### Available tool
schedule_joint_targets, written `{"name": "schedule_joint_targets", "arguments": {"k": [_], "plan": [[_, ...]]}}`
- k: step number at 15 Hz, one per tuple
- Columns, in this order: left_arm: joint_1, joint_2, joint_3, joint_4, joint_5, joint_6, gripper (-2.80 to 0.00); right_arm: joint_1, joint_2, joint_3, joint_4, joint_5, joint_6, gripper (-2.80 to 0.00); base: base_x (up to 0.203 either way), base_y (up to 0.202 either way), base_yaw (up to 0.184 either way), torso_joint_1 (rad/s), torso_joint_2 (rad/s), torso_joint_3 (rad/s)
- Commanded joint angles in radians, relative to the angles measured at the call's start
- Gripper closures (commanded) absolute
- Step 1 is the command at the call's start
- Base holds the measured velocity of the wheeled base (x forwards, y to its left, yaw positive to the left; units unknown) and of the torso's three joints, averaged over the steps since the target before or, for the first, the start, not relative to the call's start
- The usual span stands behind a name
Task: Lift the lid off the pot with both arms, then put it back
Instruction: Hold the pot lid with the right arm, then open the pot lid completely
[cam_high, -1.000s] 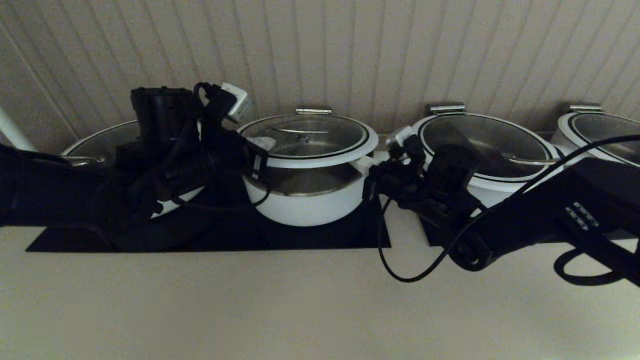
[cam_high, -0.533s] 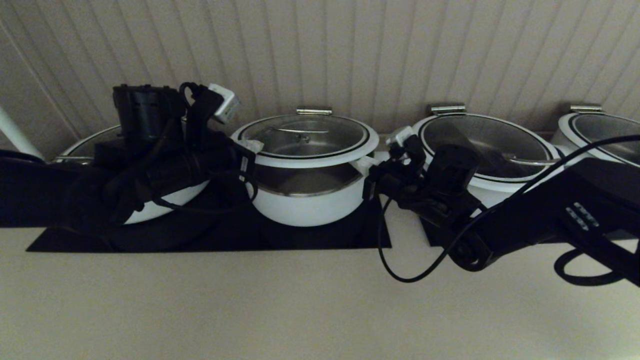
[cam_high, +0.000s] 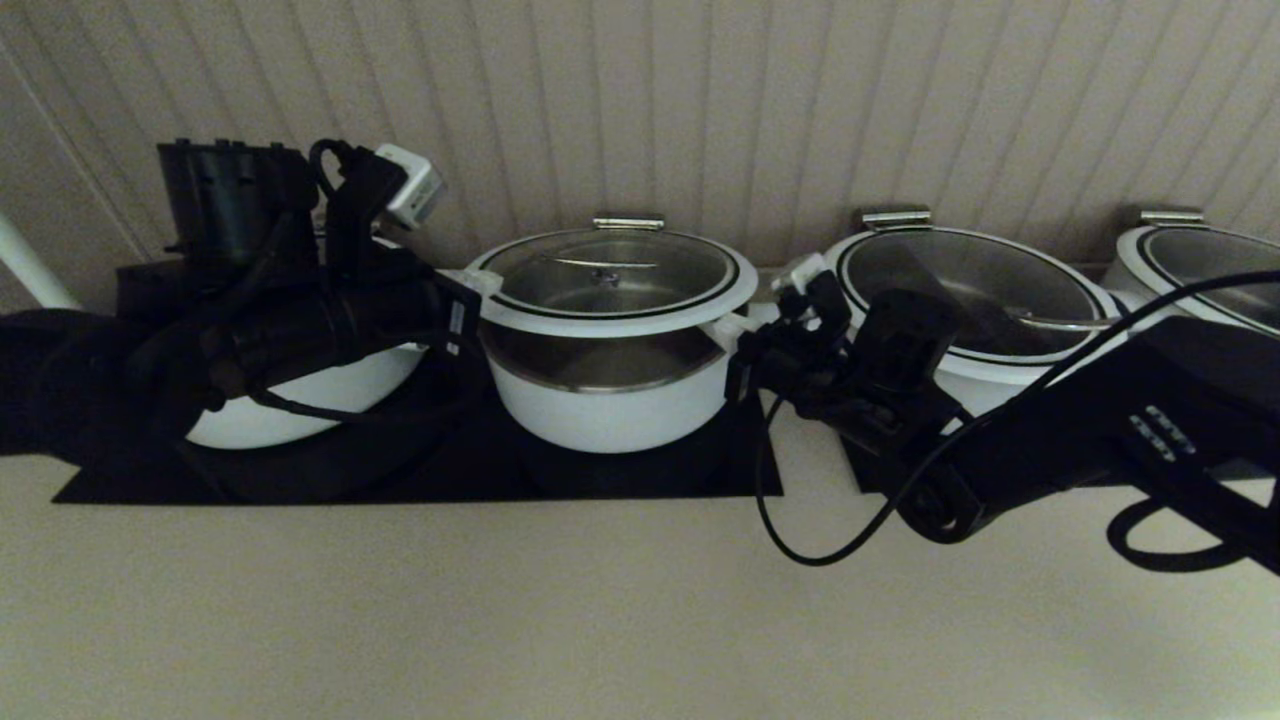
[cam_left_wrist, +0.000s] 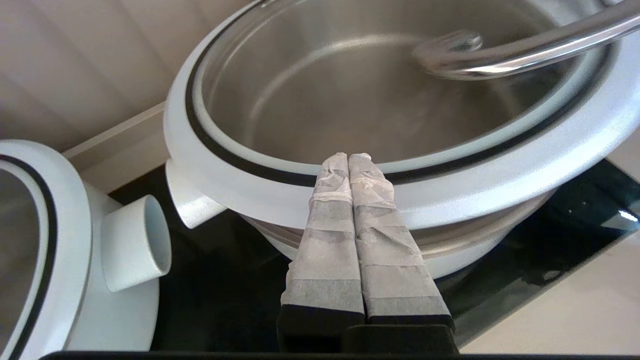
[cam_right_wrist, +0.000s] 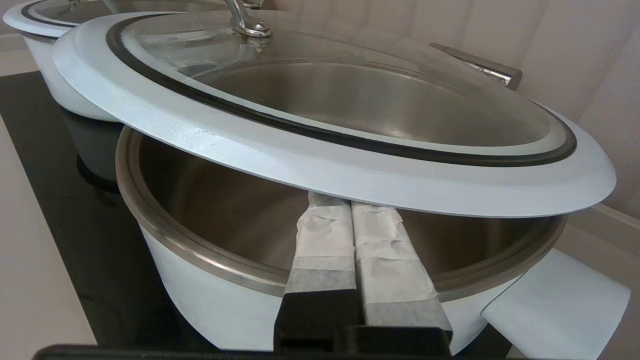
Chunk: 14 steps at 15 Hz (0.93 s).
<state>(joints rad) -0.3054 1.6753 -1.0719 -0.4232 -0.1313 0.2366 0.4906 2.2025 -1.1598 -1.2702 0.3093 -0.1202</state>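
The lid (cam_high: 612, 278) is raised clear of the pot (cam_high: 610, 400), with a visible gap between its broad white rim and the pot's steel rim; it hangs roughly level in the head view and slightly tilted in the right wrist view. Its curved steel bar handle (cam_high: 600, 264) lies across the glass, and its steel hinge tab (cam_high: 627, 223) points toward the far edge of the table (cam_high: 600, 620), next to the ribbed wall. The pot stands on a black mat (cam_high: 620, 475) at the middle of the table's far edge, its steel interior exposed under the lid. The left gripper (cam_left_wrist: 349, 161) is at the pot's left side, jaws pressed together, the taped tips lying on top of the lid's white rim; whether they actually touch it cannot be determined. The right gripper (cam_right_wrist: 350, 202) is at the pot's right side, jaws likewise closed together, the tips set under the lid's rim and above the pot's steel rim, apparently bearing the lid from below. One short white stub handle (cam_right_wrist: 555, 295) of the pot projects just beside the right gripper. A wider white pot (cam_high: 300, 385) stands to the left on the same mat, partly hidden by the left arm. Another wide lidded pot (cam_high: 980, 290) stands to the right, and a further one (cam_high: 1200, 265) is near the far right corner
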Motion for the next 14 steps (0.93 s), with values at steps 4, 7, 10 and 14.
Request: {"name": "schedule_joint_targets", "arguments": {"k": [4, 7, 10, 14], "plan": [[-0.001, -0.108, 0.119, 0.031, -0.003, 0.000, 0.00, 0.000, 0.006, -0.001, -0.006, 0.002, -0.001, 0.00, 0.000, 0.000, 0.000, 0.000, 0.00, 0.000], [-0.003, -0.144, 0.195, 0.029, -0.004, 0.001, 0.00, 0.000, 0.006, -0.003, -0.006, 0.002, -0.001, 0.00, 0.000, 0.000, 0.000, 0.000, 0.00, 0.000], [-0.011, -0.154, 0.246, 0.026, -0.002, -0.008, 0.00, 0.000, 0.005, -0.012, -0.006, 0.001, -0.001, 0.00, 0.000, 0.000, 0.000, 0.000, 0.00, 0.000], [-0.025, -0.147, 0.325, -0.039, -0.002, -0.016, 0.00, 0.000, 0.003, -0.038, -0.001, 0.001, -0.001, 0.00, 0.000, 0.000, 0.000, 0.000, 0.00, 0.000]]}}
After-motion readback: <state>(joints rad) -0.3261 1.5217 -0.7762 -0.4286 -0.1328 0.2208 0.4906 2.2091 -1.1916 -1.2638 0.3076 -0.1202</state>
